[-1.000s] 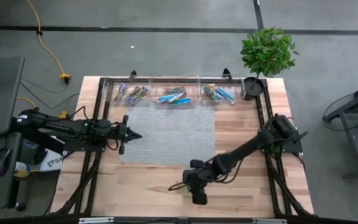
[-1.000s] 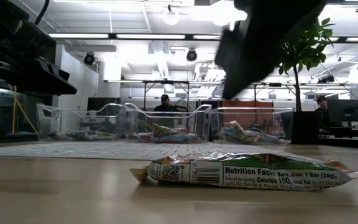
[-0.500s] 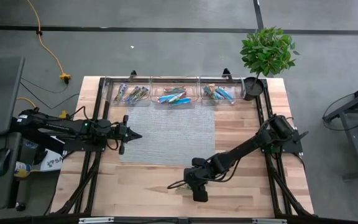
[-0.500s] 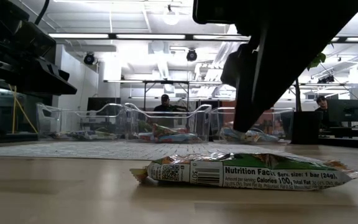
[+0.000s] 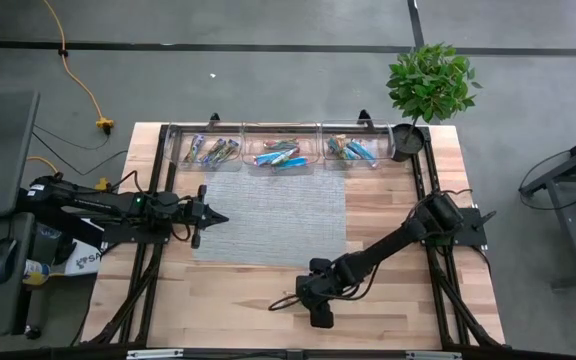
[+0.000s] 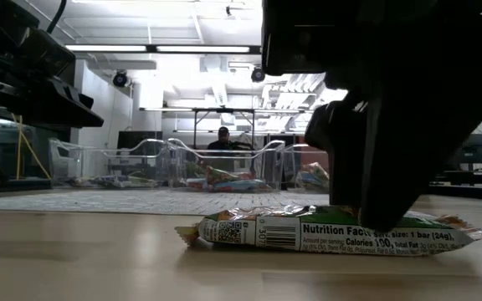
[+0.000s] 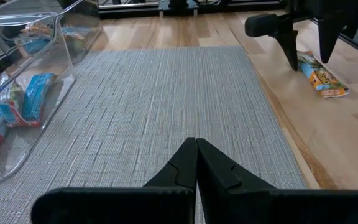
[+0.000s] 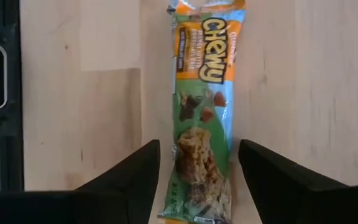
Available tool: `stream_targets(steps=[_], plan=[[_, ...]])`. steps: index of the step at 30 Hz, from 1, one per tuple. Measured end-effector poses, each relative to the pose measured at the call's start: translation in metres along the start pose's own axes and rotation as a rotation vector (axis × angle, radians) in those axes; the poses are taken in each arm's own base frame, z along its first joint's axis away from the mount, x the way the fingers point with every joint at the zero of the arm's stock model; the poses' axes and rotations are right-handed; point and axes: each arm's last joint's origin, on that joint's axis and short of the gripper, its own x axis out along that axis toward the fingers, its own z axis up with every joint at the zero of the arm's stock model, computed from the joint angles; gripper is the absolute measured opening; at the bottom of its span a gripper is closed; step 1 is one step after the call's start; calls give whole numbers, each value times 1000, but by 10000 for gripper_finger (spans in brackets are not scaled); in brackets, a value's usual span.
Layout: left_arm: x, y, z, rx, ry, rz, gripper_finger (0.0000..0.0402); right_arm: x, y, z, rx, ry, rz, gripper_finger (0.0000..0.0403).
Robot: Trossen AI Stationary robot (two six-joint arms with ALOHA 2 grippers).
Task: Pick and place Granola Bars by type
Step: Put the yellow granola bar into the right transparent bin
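Right gripper drops lower since a second ago. In the low view it goes from hanging well above the granola bar to filling the upper right, fingers now down at the wrapper. Fingers spread wider and now straddle the bar's end. High view: right arm's reach shifts slightly along the worktop's near edge.

Both arms were matte black and built of jointed tubular links. The left gripper had smooth, wedge-shaped black fingers. The right gripper had broad, flat black fingers with angled edges.
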Motion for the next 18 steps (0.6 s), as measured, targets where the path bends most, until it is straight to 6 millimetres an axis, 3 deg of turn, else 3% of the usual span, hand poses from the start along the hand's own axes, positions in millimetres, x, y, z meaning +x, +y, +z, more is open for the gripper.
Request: stream_targets(steps=[11,18], plan=[[0,0,0,0,0,0,0,19,-5,-6,0,18,-74,211],[0,0,0,0,0,0,0,22,3,-13,-30,-8,-127,203]])
